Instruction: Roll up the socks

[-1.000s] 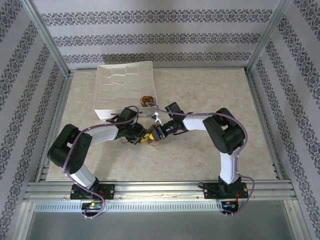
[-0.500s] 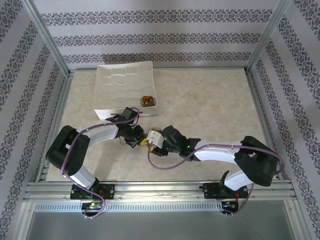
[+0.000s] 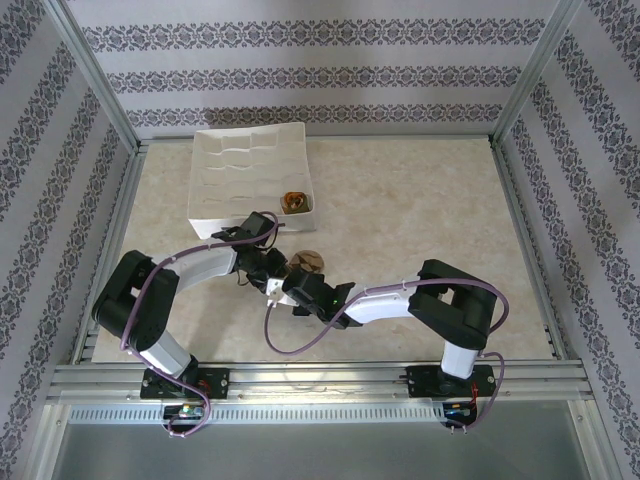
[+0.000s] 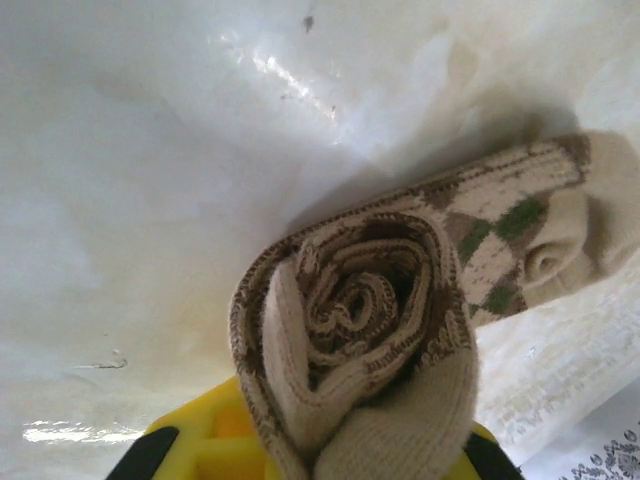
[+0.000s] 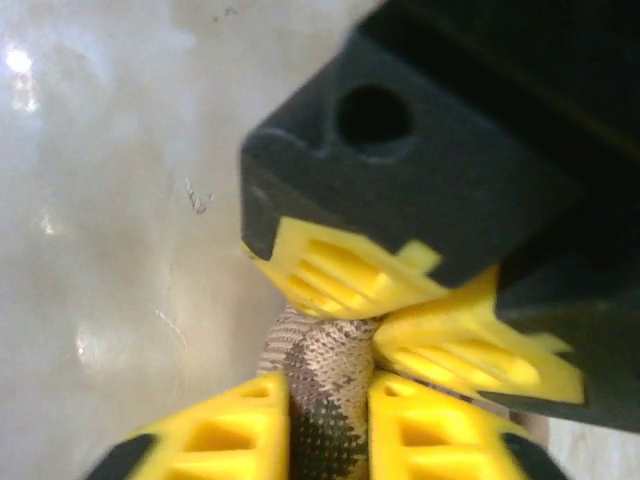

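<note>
The table [image 3: 430, 210] carries a white tray [image 3: 212, 165] toward its far left corner. Both arms meet just off the tray's near right corner, left of the table's middle. The left gripper [image 4: 320, 460] is clamped on the argyle sock [image 4: 365, 310], which is wound into a tight spiral with one end sticking out sideways. The right gripper [image 5: 327, 425] pinches the same roll from the opposite side. The other sock [image 3: 293, 202] sits rolled in the tray's near right compartment.

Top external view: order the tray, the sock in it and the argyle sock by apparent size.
1. tray
2. sock in tray and argyle sock: these look alike, and the second is partly hidden, so they are left unranked.
</note>
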Robot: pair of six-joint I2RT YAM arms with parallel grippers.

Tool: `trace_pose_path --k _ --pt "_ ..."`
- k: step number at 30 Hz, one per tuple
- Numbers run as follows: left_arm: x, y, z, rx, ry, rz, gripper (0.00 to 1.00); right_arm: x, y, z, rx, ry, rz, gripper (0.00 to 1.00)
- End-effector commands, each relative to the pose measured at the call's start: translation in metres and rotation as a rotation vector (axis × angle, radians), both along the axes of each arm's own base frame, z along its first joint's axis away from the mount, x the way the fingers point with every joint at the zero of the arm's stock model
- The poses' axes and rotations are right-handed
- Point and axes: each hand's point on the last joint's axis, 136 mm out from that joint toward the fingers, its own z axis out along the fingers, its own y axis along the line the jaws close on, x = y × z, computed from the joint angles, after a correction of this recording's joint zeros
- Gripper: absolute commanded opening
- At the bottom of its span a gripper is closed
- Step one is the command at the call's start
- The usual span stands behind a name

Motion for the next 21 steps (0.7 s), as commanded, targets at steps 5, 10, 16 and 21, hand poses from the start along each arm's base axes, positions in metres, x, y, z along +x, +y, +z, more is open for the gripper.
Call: trace_pose_path --k 5,10,16,21 --pt "-0.016 0.018 0.018 0.039 0.025 0.038 0.54 -0.026 -0.049 -0.048 -0.02 0.302 -0.118 0.0" --pt "-0.004 0.027 0.034 0.008 -0.022 0.113 0.66 -0.046 -0.051 -0.056 0.095 0.539 -0.112 0.0" --pt "0.006 0.032 0.045 -0.01 -0.082 0.15 0.69 -0.046 -0.05 -0.056 0.207 0.715 -0.155 0.0" --pt "0.006 0.025 0.045 -0.057 -0.098 0.132 0.64 -0.045 -0.053 -0.057 0.299 0.854 -0.207 0.0"
